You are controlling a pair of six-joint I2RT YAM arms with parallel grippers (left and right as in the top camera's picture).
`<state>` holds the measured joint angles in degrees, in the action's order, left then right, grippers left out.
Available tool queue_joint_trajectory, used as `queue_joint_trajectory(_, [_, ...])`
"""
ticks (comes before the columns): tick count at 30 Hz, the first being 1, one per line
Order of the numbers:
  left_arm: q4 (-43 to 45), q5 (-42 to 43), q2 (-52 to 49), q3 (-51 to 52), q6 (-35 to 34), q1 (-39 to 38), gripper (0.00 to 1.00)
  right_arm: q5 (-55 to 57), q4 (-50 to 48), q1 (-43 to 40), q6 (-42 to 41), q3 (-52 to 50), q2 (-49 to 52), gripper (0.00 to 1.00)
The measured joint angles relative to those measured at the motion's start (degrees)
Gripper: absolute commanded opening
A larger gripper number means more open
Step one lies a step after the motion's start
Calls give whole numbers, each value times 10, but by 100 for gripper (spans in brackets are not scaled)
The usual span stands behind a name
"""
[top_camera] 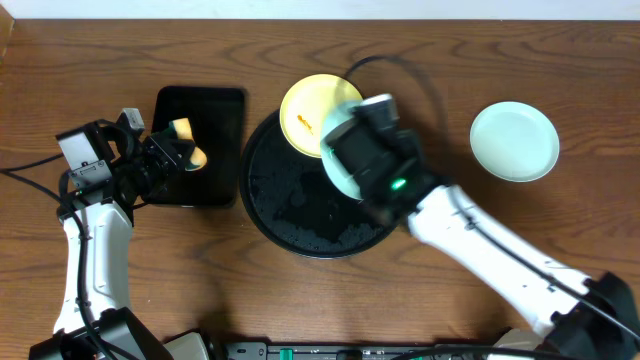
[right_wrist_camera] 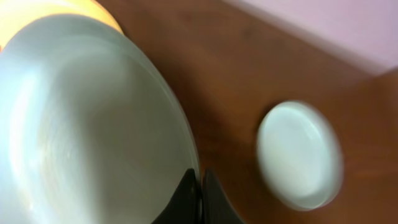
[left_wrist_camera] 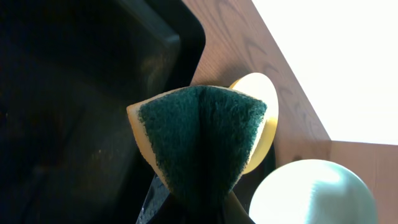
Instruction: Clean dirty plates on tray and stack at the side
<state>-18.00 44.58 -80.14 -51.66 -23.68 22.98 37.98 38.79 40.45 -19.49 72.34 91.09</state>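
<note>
The large round black tray (top_camera: 290, 215) sits mid-table. A pale yellow plate (top_camera: 305, 110) with orange smears leans on its far rim. My right gripper (right_wrist_camera: 200, 186) is shut on the rim of a mint-blue plate (right_wrist_camera: 81, 124) and holds it above the tray (top_camera: 335, 170). The other mint-blue plate (top_camera: 514, 141) lies on the wood tabletop at the right; it also shows in the right wrist view (right_wrist_camera: 300, 155). My left gripper (top_camera: 178, 150) is shut on a folded yellow-and-green sponge (left_wrist_camera: 202, 140) over the rectangular tray.
A smaller rectangular black tray (top_camera: 215, 115) lies left of the round tray. The brown wood tabletop (top_camera: 480, 60) runs to the far edge. Cables trail at the left edge and behind the round tray.
</note>
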Motion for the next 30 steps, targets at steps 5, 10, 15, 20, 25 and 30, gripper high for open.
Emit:
queue_joint_trajectory(5, [-13,3,0,0,17,-28,8,-271,15,-169,-70,0,-33,1])
queue_joint_trajectory(10, [-38,41,0,0,64,-95,8,-452,16,-272,-97,0,-34,1])
queue_joint_trajectory(15, [-87,96,0,0,110,-176,8,-545,16,-315,-109,0,-34,1])
queue_joint_trajectory(20, [-132,138,0,0,135,-276,8,-571,8,-315,-116,0,-34,1])
queue_joint_trajectory(25, [-146,163,0,0,151,-356,8,-564,-11,-315,-132,0,-34,1])
queue_joint_trajectory(30, [-146,169,0,0,153,-389,8,-564,-10,-315,-134,0,-34,1])
